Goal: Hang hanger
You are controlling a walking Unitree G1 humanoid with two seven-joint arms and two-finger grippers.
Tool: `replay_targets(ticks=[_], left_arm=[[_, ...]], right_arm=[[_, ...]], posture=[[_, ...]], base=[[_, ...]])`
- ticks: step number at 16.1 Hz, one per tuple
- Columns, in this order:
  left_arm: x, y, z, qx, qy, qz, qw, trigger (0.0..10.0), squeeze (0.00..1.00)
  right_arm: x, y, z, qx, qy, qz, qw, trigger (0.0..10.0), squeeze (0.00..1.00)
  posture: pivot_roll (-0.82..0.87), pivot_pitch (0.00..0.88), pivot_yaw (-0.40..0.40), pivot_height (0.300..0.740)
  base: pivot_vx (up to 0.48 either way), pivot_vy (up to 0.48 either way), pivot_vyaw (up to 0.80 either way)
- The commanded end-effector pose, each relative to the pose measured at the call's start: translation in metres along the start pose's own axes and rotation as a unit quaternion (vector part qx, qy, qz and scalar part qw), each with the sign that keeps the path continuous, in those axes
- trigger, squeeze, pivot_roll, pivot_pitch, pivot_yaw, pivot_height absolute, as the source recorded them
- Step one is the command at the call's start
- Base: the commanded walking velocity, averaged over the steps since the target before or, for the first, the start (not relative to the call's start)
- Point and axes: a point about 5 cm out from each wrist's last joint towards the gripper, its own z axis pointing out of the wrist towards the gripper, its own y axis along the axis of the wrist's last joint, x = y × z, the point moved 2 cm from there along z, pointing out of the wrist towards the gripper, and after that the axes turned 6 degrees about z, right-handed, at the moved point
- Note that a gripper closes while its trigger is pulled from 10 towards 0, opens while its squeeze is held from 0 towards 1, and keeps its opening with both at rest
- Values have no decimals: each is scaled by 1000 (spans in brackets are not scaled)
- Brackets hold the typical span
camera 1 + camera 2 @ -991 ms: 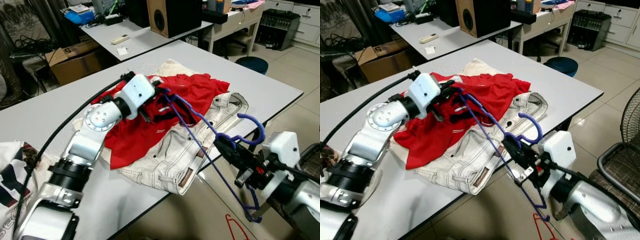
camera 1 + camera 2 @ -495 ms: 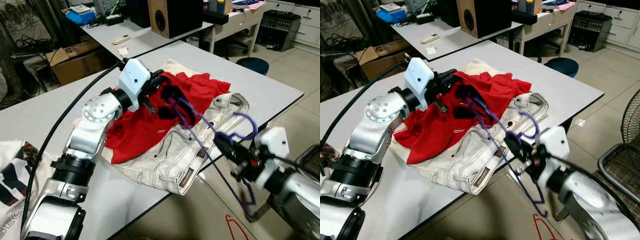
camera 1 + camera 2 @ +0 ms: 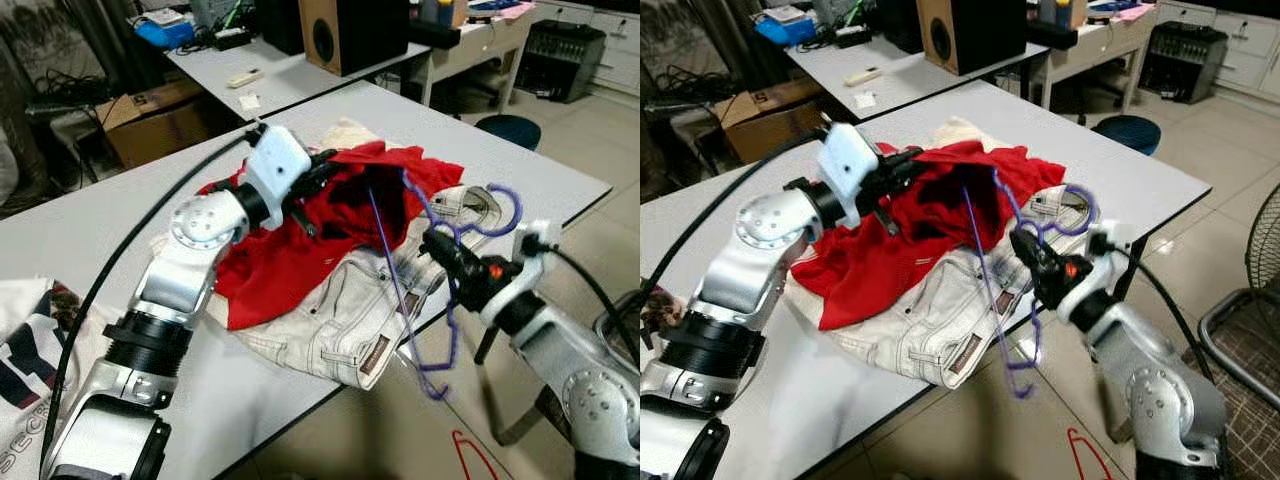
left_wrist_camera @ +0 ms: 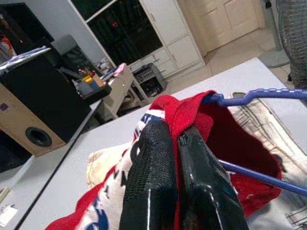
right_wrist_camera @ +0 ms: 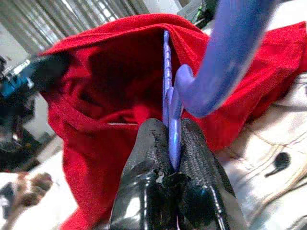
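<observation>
the right gripper [image 3: 440,248] is clamped on the purple hanger [image 3: 415,290] near its hook, one hanger arm reaching into the red shirt [image 3: 290,255]. the left gripper [image 4: 168,158] holds the shirt's collar open. a slipping collar could let the hanger snag.

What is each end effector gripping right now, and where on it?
Left end effector pinches the red shirt at a raised fabric edge. Right end effector clamps the blue hanger at its neck, just below the hook.
</observation>
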Motion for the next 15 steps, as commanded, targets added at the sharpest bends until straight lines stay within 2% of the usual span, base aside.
replay_targets(ticks=[1, 3, 4, 6, 8, 9, 11, 13, 15], left_arm=[[6, 4, 2, 0, 4, 13, 1000, 0, 0], [3, 4, 3, -1, -3, 11, 1000, 0, 0], [-2, 1, 2, 5, -18, 17, 1000, 0, 0], [-7, -5, 1, 18, -35, 27, 999, 0, 0], [-11, -10, -1, 28, -53, 29, 998, 0, 0], [-17, -12, -3, 35, -76, 24, 996, 0, 0], [-29, -14, -6, 36, -119, 10, 992, 0, 0], [-39, -17, -12, 48, -156, 12, 987, 0, 0], [-41, -14, -14, 39, -171, 6, 984, 0, 0]], right_arm=[[-6, 2, 3, -16, -23, 73, 997, 10000, 0], [-8, 4, 8, -30, -32, 123, 991, 10000, 0], [-11, 13, 15, -68, -41, 183, 980, 10000, 0], [-19, 33, 22, -121, -64, 247, 959, 10000, 0], [-22, 53, 25, -165, -65, 289, 941, 10000, 0], [-24, 67, 28, -196, -62, 326, 923, 10000, 0], [-31, 76, 37, -212, -81, 355, 907, 10000, 0], [-38, 79, 51, -217, -100, 384, 892, 10000, 0], [-39, 78, 55, -214, -109, 392, 888, 10000, 0]], posture=[[-67, 0, 130, 740], [-67, 0, 131, 740], [-66, 0, 129, 740], [-66, 0, 127, 740], [-65, 0, 122, 740], [-65, 0, 121, 740], [-65, 0, 124, 740], [-56, 0, 122, 740], [-51, 0, 119, 740]], base=[[0, 0, 0], [0, 0, 0], [0, 0, 0], [0, 0, 0], [0, 0, 0], [0, 0, 0], [0, 0, 0], [0, 0, 0], [0, 0, 0]])
